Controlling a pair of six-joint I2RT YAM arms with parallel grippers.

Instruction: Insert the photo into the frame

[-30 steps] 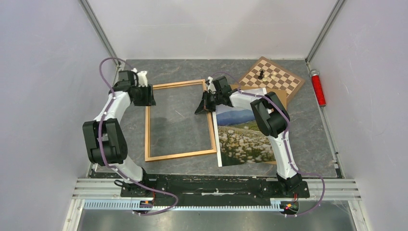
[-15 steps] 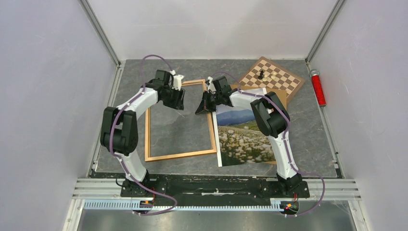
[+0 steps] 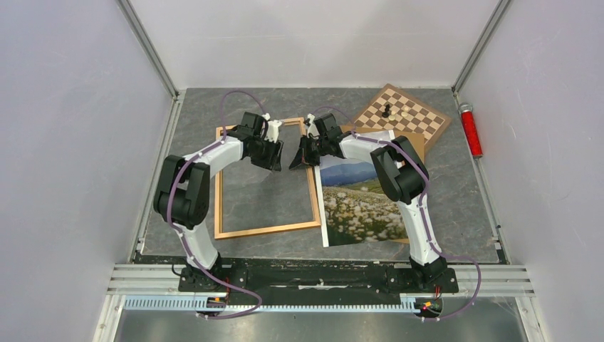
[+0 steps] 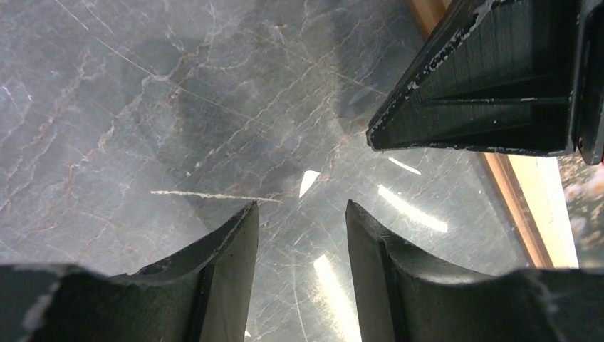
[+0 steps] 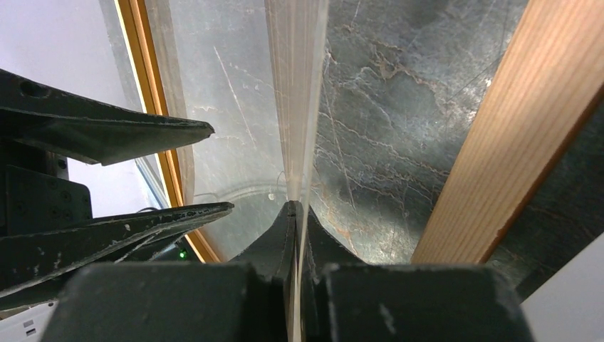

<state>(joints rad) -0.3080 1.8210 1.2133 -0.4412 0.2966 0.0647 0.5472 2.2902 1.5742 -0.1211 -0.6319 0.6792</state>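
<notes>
Two grippers are poised over the frame (image 3: pixel 267 229): a clear sheet (image 5: pixel 295 85) is pinched in the closed right gripper (image 5: pixel 293 206), likely to admit the photo (image 3: pixel 360 206); the left gripper (image 4: pixel 303 214) is half-open, empty.

frame (image 3: pixel 267 229): light wood, lying flat | photo (image 3: pixel 363 206): landscape side up, flat, just right of frame

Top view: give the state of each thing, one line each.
frame: flat on the table, no photo in it
photo: flat, face up, right of the frame
clear pane: pinched at its edge
right claw: shut on the clear pane
left claw: open, holding nothing
chessboard: flat, pieces standing
</notes>
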